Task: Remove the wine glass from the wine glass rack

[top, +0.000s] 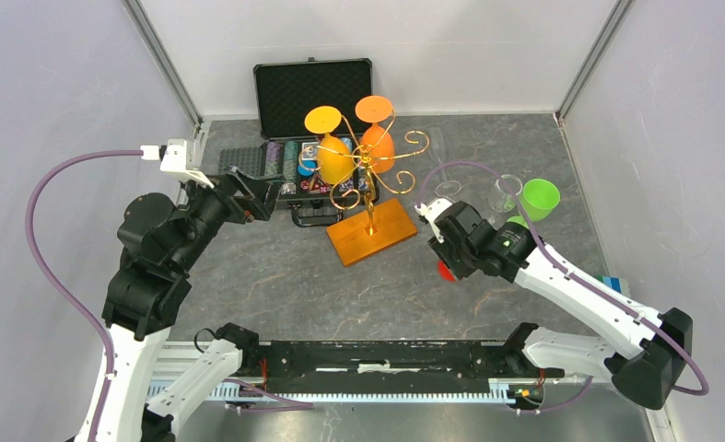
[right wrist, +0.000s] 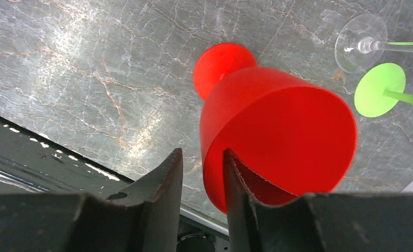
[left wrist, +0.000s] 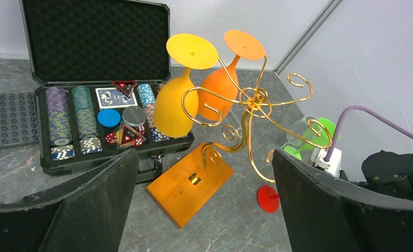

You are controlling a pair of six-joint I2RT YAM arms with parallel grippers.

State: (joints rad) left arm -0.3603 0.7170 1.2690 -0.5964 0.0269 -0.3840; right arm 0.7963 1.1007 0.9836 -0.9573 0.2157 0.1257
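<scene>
The golden wire wine glass rack (top: 373,170) stands on its orange-brown wooden base (top: 370,232) mid-table; it also shows in the left wrist view (left wrist: 256,105). A yellow wine glass (top: 333,157) and an orange wine glass (top: 377,143) hang upside down on its arms. A red wine glass (right wrist: 277,131) stands with its foot (left wrist: 267,198) on the table right of the base. My right gripper (right wrist: 201,155) straddles its rim, one finger inside the bowl, one outside with a visible gap. My left gripper (left wrist: 204,210) is wide open and empty, left of the rack.
An open black case of chips (top: 312,92) sits behind the rack, with a grey studded plate (top: 243,158) at its left. A green glass (top: 540,198) and clear glasses (top: 504,191) stand at the right, close to the red glass. White walls enclose the table.
</scene>
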